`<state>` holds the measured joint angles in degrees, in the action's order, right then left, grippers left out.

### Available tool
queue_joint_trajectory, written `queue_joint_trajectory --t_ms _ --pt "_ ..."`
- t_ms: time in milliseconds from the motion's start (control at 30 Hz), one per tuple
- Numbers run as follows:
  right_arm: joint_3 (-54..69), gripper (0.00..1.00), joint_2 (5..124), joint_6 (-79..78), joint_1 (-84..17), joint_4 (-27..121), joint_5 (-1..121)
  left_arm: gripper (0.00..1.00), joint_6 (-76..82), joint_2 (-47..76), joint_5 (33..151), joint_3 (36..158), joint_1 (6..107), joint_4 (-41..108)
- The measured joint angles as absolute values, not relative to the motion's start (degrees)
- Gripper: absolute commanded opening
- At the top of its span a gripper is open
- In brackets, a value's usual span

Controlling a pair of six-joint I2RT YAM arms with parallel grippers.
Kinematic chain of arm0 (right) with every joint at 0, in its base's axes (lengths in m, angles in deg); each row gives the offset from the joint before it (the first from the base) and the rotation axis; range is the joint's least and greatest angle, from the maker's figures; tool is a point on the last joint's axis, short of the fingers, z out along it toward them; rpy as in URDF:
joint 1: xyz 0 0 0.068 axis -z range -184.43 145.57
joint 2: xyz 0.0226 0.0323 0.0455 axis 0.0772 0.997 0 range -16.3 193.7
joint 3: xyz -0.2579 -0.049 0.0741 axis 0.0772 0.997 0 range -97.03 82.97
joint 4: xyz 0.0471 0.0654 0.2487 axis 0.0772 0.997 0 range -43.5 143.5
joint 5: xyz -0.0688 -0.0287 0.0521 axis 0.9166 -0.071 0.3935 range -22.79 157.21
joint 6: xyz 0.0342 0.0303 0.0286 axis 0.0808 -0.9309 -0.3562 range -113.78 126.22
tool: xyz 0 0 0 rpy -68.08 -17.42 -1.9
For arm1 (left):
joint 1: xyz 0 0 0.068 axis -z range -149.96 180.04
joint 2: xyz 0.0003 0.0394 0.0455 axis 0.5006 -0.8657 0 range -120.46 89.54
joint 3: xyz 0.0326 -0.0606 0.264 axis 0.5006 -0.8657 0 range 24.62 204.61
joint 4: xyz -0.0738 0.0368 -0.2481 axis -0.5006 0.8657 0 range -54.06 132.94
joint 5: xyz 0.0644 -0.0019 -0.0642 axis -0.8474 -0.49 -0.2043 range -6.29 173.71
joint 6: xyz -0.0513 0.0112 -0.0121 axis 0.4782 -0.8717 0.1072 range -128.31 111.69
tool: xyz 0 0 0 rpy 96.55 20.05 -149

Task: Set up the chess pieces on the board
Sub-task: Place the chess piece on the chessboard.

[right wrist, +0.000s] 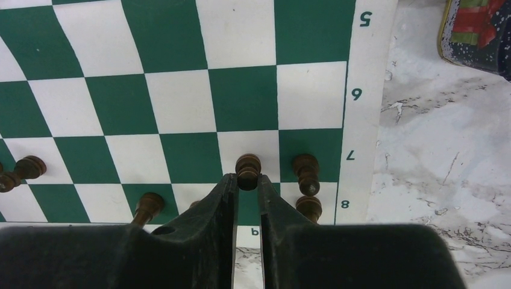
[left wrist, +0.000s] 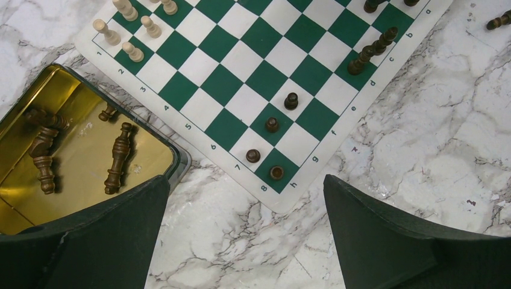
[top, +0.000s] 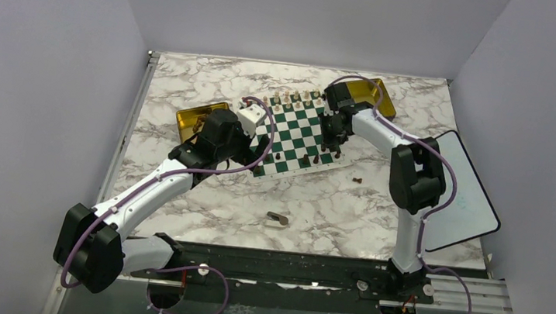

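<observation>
The green and white board point(top: 297, 134) lies at the table's middle back. Cream pieces stand along its far edge, and dark pieces point(top: 320, 155) stand along its near right side. My right gripper point(right wrist: 247, 179) is shut on a dark pawn point(right wrist: 247, 166) standing on row 7 of the board point(right wrist: 181, 102), with other dark pieces point(right wrist: 306, 171) beside it. My left gripper point(left wrist: 246, 183) is open and empty over the marble just off the board's corner point(left wrist: 283, 192), close to several dark pawns point(left wrist: 272, 124). In the top view the left gripper point(top: 253, 157) is at the board's near left corner.
A gold tin point(left wrist: 24, 205) holding several lying dark pieces point(left wrist: 117, 158) sits left of the board. A second gold tin point(top: 377, 96) is at the back right. Loose dark pieces lie on the marble point(top: 278, 218) point(top: 356, 180). A white panel point(top: 462, 193) lies at the right.
</observation>
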<state>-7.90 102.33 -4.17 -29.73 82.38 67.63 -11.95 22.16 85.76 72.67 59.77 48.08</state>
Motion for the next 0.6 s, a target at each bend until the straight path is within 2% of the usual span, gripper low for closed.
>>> queue_joint_trajectory --t_ms 300,600 --pt "-8.07 0.35 102.98 -4.26 -29.86 82.43 67.79 0.99 -11.93 22.16 85.76 72.67 59.77 48.08" --pt "-11.57 0.39 102.92 -4.21 -29.86 82.21 66.93 0.99 -11.93 22.23 85.71 72.65 59.77 48.08"
